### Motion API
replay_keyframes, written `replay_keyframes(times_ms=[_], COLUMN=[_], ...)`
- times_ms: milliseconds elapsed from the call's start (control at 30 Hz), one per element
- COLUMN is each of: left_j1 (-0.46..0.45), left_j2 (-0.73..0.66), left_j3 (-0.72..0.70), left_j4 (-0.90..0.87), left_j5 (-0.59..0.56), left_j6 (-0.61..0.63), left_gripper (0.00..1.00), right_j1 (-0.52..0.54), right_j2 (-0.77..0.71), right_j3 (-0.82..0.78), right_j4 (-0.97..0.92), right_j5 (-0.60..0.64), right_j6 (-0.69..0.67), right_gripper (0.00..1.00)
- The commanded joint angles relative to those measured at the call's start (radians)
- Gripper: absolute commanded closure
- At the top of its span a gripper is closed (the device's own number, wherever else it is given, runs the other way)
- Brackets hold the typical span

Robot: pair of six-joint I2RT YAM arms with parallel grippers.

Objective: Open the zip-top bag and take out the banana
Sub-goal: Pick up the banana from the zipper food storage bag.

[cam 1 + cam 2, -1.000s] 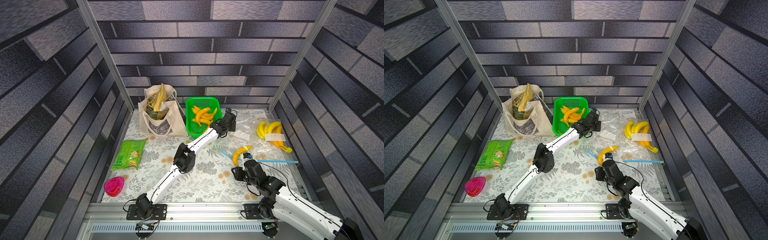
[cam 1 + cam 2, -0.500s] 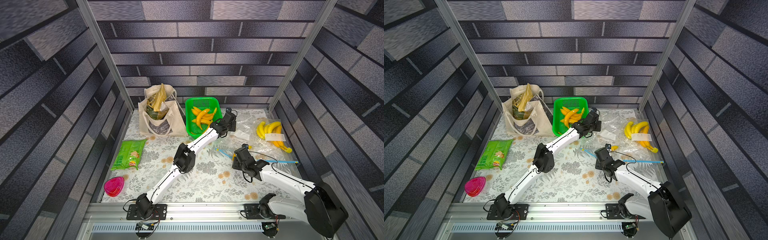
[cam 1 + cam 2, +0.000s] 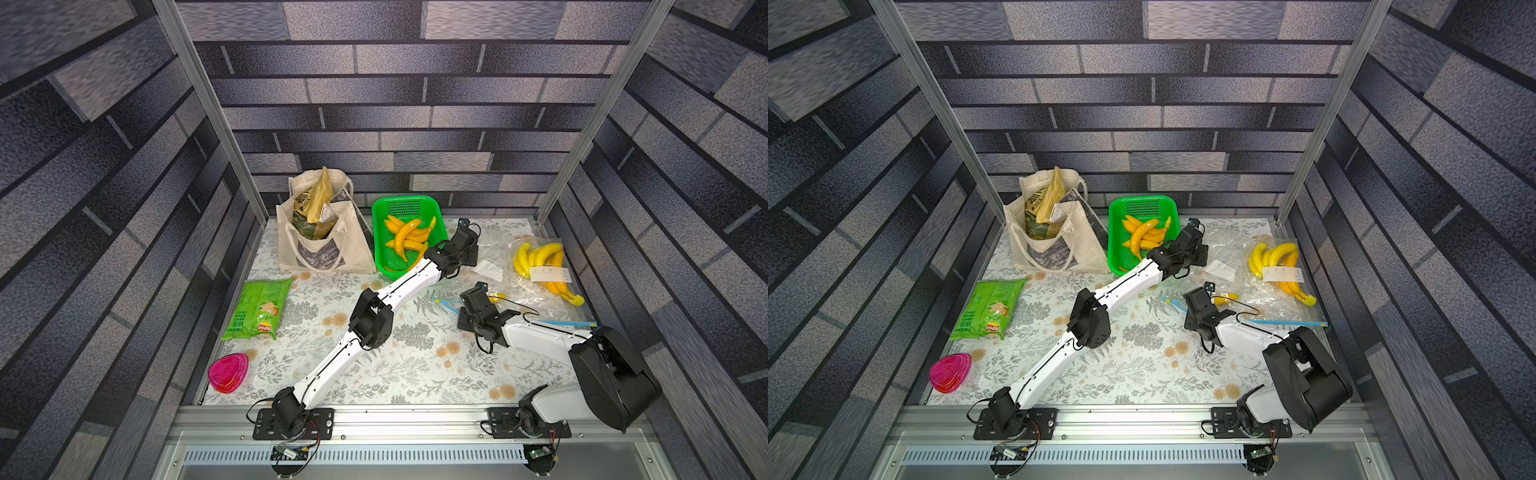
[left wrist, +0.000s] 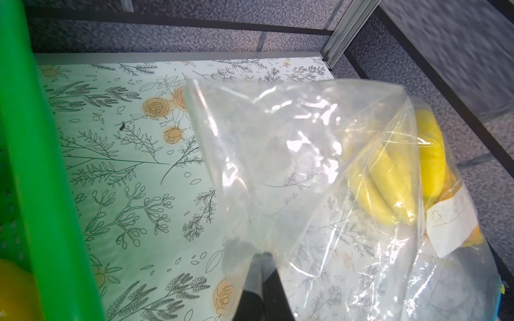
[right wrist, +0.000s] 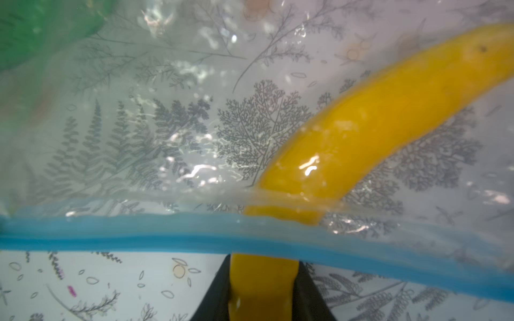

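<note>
I see the clear bag (image 5: 167,111) with its blue zip open, lying crumpled toward 3 o'clock on the counter (image 3: 374,374). The orange-yellow banana (image 5: 375,125) pokes one end out through its mouth.

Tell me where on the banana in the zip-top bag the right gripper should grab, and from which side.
Grip the banana by the end poking out past the blue zip strip, coming from the open mouth of the zip-top bag. Only that end is bare; the rest curves away under plastic. The right gripper clamps it there.
</note>
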Motion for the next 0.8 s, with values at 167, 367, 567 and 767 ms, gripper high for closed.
replay_keyframes(times_ms=[167, 367, 567, 767], left_j1=[-0.008, -0.005, -0.007, -0.010], left_j2=[-0.006, -0.001, 0.004, 0.000], left_j3=[0.020, 0.020, 0.021, 0.023], left_j4=[0.018, 0.027, 0.040, 0.026], left_j5=[0.021, 0.022, 0.028, 0.035], left_j6=[0.031, 0.030, 0.028, 0.029], left_gripper=[0.94, 0.89, 0.91, 0.84], right_j1=[0.068, 0.176, 0.271, 0.400], right_j2=[-0.179, -0.371, -0.528, -0.569], right_j3=[-0.084, -0.176, -0.201, -0.201], right_j4=[-0.050, -0.099, -0.189, -0.168], right_j5=[-0.116, -0.185, -0.210, -0.225], right_j6=[-0.010, -0.001, -0.017, -0.035], right_gripper=[0.85, 0.84, 0.84, 0.85])
